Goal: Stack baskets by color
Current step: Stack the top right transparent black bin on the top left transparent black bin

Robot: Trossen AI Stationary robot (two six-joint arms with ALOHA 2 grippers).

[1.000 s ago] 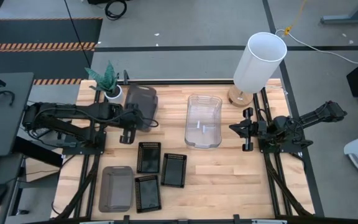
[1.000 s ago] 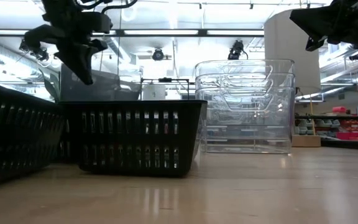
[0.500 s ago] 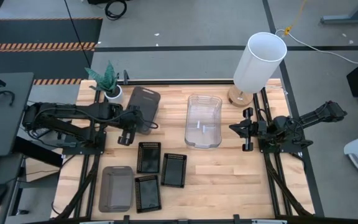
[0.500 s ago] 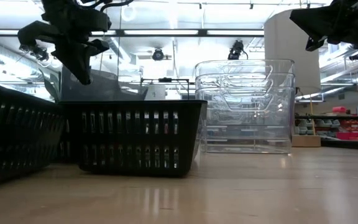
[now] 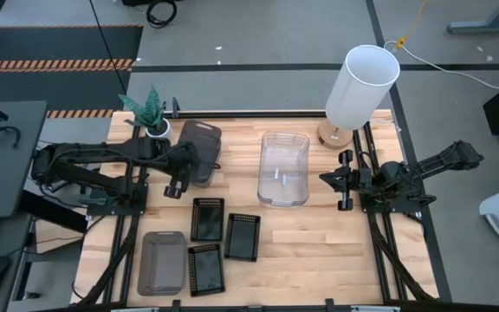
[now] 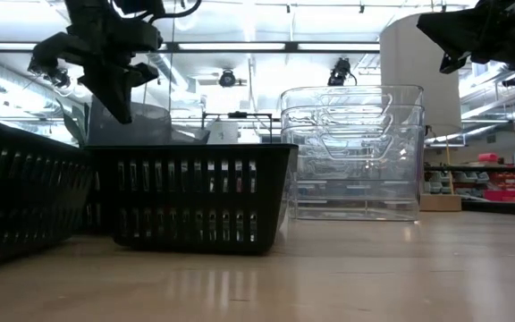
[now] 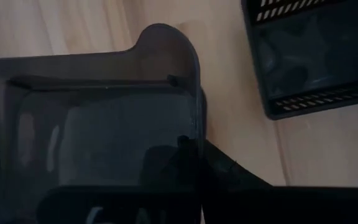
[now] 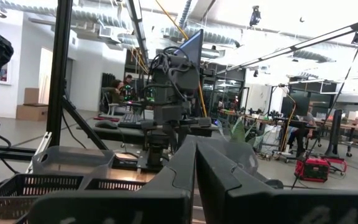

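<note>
We see the left gripper [image 5: 178, 176] clamped tight on the rim of a smoky-grey basket [image 5: 199, 149] at the back left of the table [image 5: 319, 251], near the potted plant [image 5: 150, 111]. In the low view that gripper [image 6: 114, 89] sits high, with the grey basket [image 6: 146, 125] tilted behind the black ones. The left wrist view shows the grey basket [image 7: 98, 124] up close, its rim pinched by the dark fingers [image 7: 185, 155], and a black slotted basket [image 7: 309, 56] off on the wood beside it.

Right gripper [image 5: 345, 180] hangs at the right side of the table, just beside the clear baskets [image 5: 283, 168], holding nothing; in the right wrist view its fingers [image 8: 179, 168] are nearly together with only a thin slit between them.

The clear baskets are nested into one stack in the table's middle, near the white lamp [image 5: 362, 87]. A second smoky-grey basket [image 5: 162, 262] lies at the front left. Three black slotted baskets sit separately: one [image 5: 208, 218] in front of the held grey one, one [image 5: 242, 237] just right of it, one [image 5: 205, 269] beside the front grey basket. In the low view a black basket [image 6: 190, 197] fills the near ground, with the clear stack [image 6: 351, 152] behind it to the right.
</note>
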